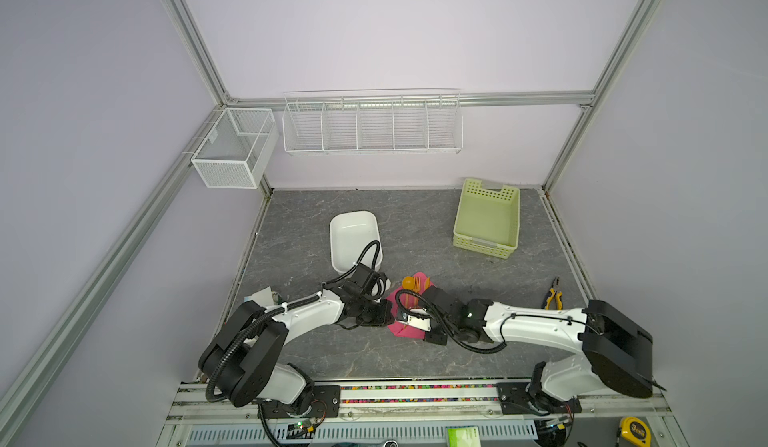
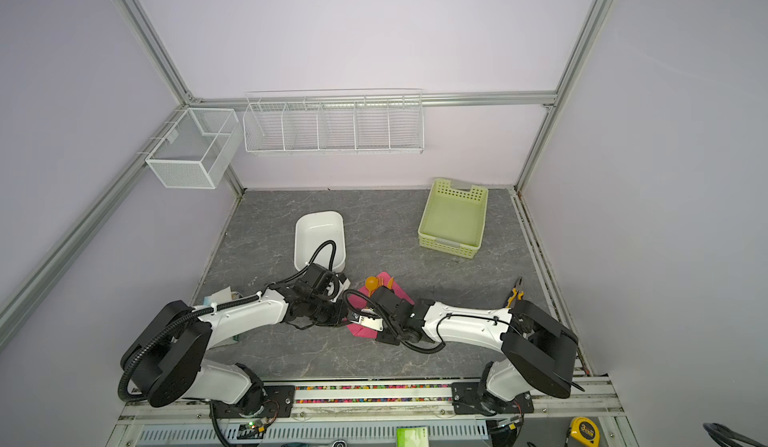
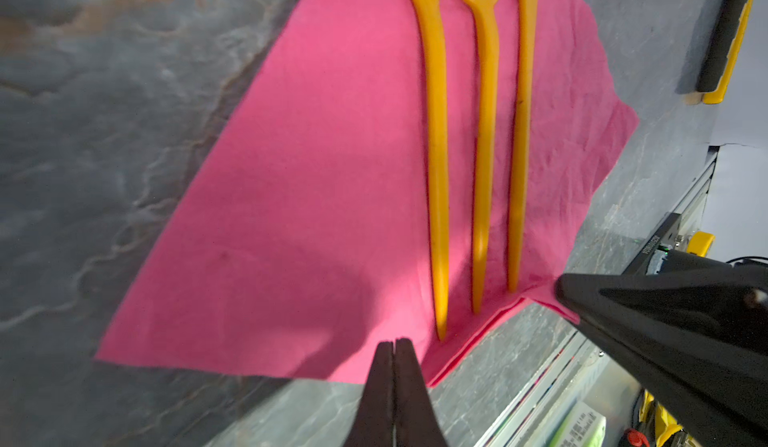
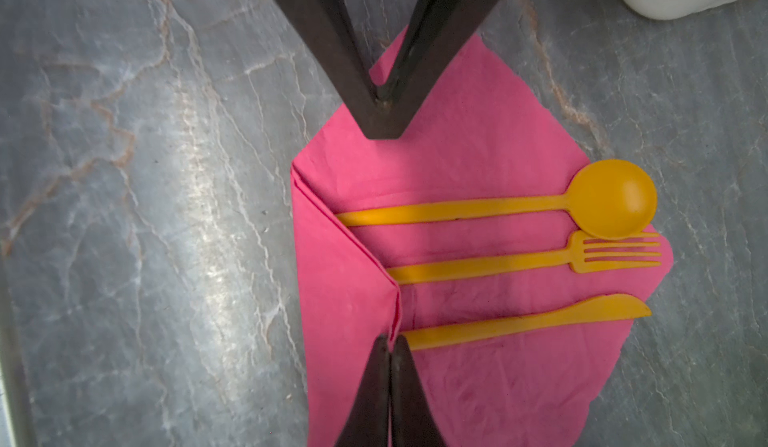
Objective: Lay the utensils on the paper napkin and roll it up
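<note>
The pink paper napkin (image 4: 478, 166) lies on the grey table, also seen in both top views (image 1: 401, 330) (image 2: 358, 329). On it lie the orange utensils side by side: spoon (image 4: 611, 199), fork (image 4: 615, 253) and knife (image 4: 582, 316). One napkin corner is folded over their handle ends. My right gripper (image 4: 390, 339) is shut on the edge of that folded flap, beside the knife handle. My left gripper (image 3: 393, 343) is shut, its tips on the napkin near the opposite edge (image 4: 380, 133), with nothing seen between them.
A white tub (image 1: 353, 237) stands just behind the left wrist. A green basket (image 1: 486, 220) sits at the back right. Yellow-handled pliers (image 1: 554, 295) lie just behind the right arm. Wire baskets (image 1: 372, 124) hang on the back wall.
</note>
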`<action>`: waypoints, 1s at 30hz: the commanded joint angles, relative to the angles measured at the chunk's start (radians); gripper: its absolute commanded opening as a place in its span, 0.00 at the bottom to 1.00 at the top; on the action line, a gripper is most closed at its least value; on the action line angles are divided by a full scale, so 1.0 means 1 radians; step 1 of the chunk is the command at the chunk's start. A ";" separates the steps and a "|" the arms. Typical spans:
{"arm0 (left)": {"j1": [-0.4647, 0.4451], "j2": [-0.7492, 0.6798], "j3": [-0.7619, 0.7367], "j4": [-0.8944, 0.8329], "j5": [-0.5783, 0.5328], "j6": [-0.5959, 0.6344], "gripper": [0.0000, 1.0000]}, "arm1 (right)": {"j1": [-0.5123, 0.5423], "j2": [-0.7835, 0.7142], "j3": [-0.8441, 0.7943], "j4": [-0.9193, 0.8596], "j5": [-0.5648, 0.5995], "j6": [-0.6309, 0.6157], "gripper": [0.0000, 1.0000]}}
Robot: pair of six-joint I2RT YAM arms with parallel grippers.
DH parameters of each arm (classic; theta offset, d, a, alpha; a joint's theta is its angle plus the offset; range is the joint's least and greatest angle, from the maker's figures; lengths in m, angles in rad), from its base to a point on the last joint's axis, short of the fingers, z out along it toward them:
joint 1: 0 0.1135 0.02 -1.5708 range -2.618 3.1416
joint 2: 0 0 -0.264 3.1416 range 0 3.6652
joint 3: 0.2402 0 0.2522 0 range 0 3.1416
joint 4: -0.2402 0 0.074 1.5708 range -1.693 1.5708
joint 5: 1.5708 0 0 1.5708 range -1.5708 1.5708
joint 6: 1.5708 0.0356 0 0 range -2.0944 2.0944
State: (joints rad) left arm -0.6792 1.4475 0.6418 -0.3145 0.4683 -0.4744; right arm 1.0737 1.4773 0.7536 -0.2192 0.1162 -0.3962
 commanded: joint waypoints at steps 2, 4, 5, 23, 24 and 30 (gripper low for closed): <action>-0.002 0.009 -0.004 -0.013 -0.017 0.016 0.00 | -0.011 0.022 0.004 0.011 0.011 0.011 0.07; -0.002 0.002 -0.006 -0.009 -0.008 0.008 0.00 | -0.013 0.023 0.007 0.009 0.011 0.013 0.07; -0.002 -0.006 -0.010 -0.001 0.001 0.002 0.00 | -0.012 0.024 0.007 0.009 0.011 0.016 0.07; -0.022 -0.075 -0.203 0.347 0.259 -0.228 0.00 | -0.026 0.040 0.008 0.047 -0.005 0.024 0.07; -0.024 -0.071 -0.202 0.355 0.260 -0.231 0.00 | -0.027 0.040 0.007 0.049 -0.004 0.026 0.07; -0.046 -0.033 -0.186 0.409 0.257 -0.262 0.00 | -0.030 0.038 0.007 0.052 -0.005 0.029 0.07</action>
State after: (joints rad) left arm -0.7128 1.3941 0.4461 0.0368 0.7124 -0.7044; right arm 1.0527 1.5070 0.7536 -0.1837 0.1265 -0.3813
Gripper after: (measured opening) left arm 0.047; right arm 0.070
